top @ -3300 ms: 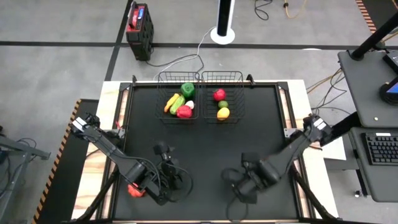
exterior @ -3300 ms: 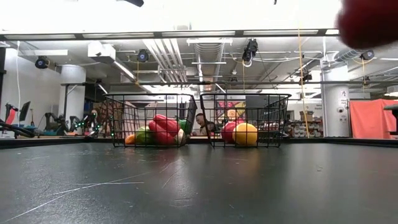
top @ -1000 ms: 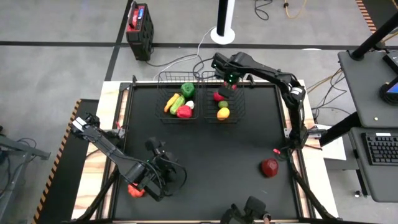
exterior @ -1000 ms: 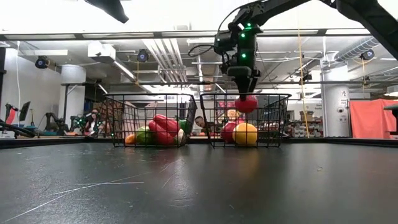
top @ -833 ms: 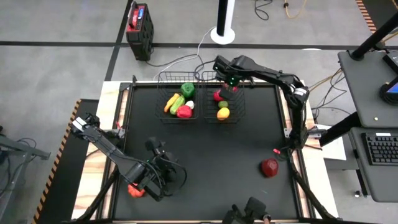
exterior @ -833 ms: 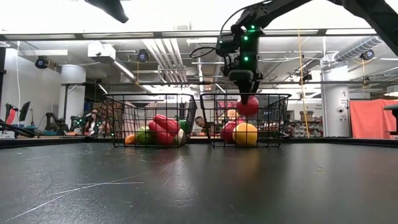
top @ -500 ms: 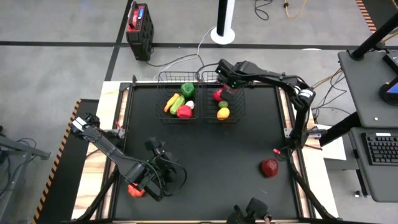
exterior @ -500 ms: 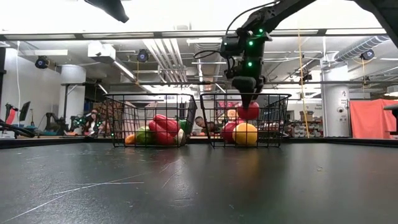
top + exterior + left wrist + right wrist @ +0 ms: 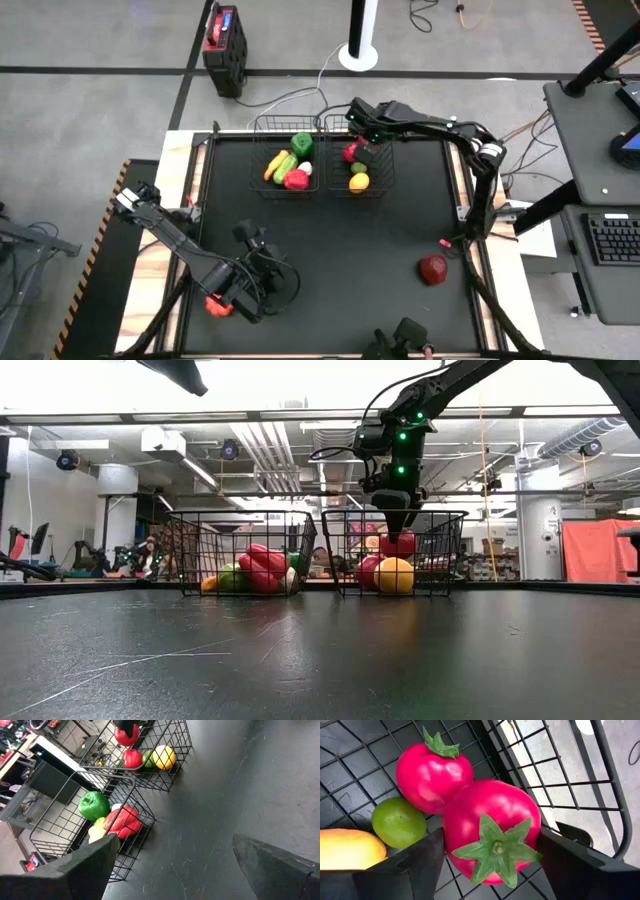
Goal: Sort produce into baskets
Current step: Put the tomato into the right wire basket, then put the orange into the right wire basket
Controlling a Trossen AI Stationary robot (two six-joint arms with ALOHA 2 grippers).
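The red tomato [image 9: 490, 827] is held high inside the right-hand basket [image 9: 381, 128], between the fingers of the right gripper [image 9: 360, 150], which are loosening around it but have not clearly let go. A second ago it was hanging above the rim; now it is still held above the other red fruit [image 9: 434, 774], with the lime [image 9: 398, 821] and the yellow piece [image 9: 350, 851] beside that fruit. That suggests this placement is nearly finished. The left-hand basket [image 9: 272, 128], touching that basket's side, is holding a green pepper [image 9: 302, 144] and a red pepper [image 9: 296, 179]. One red piece [image 9: 433, 268] is still lying well apart from the right-hand basket, near the table's front right. The left gripper [image 9: 262, 283] is waiting far from it, jaws wide, holding nothing.
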